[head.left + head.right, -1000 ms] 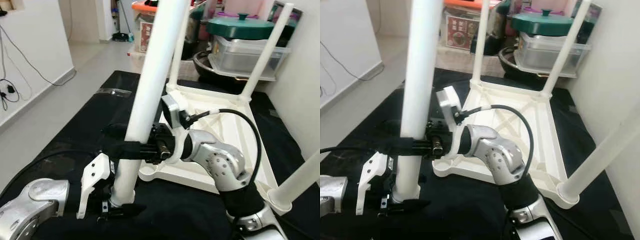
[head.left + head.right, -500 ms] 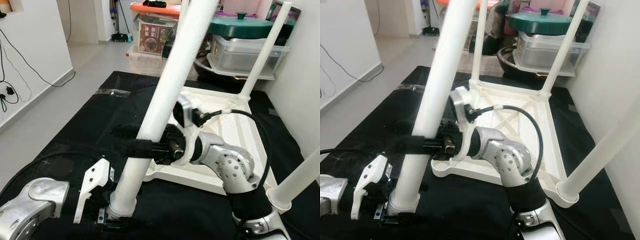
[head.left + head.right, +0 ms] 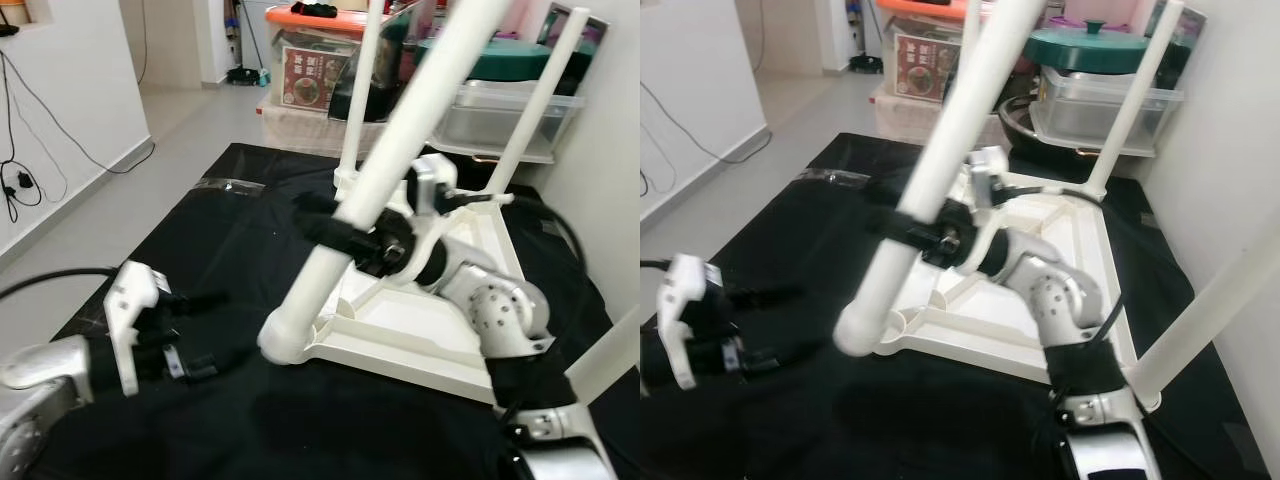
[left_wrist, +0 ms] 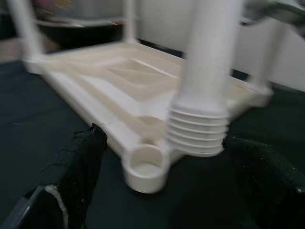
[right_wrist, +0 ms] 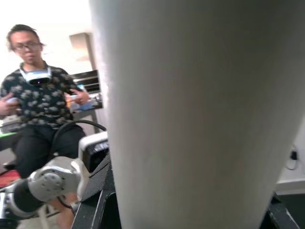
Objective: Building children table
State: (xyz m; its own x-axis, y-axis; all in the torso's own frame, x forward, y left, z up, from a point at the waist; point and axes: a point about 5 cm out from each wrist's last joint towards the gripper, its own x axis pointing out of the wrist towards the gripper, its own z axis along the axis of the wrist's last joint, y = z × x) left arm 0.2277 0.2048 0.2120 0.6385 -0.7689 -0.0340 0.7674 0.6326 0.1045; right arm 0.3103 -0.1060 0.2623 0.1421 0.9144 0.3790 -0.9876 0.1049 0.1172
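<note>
An upside-down white children's table point(image 3: 420, 335) lies on a black mat, with three legs standing up from its corners. My right gripper point(image 3: 347, 233) is shut on a fourth white leg point(image 3: 400, 130), which tilts steeply. Its threaded lower end point(image 4: 200, 133) hangs just above and beside the near-left corner socket point(image 4: 145, 167). My left gripper point(image 3: 225, 328) is open, low over the mat, left of the leg's end and apart from it. In the left wrist view its black fingers point(image 4: 78, 162) stand wide on either side of the socket and the leg's end.
The black mat point(image 3: 200, 220) covers part of the floor. Plastic boxes and a green-lidded pot point(image 3: 1095, 42) stand behind the table, against a white wall point(image 3: 1230, 180) on the right. Cables point(image 3: 20, 180) hang at the left wall. A seated person point(image 5: 33, 95) is behind me.
My left gripper let go of the leg's lower end and drew back to the left. My right gripper tilted the leg further and carried its end toward the table's near-left corner.
</note>
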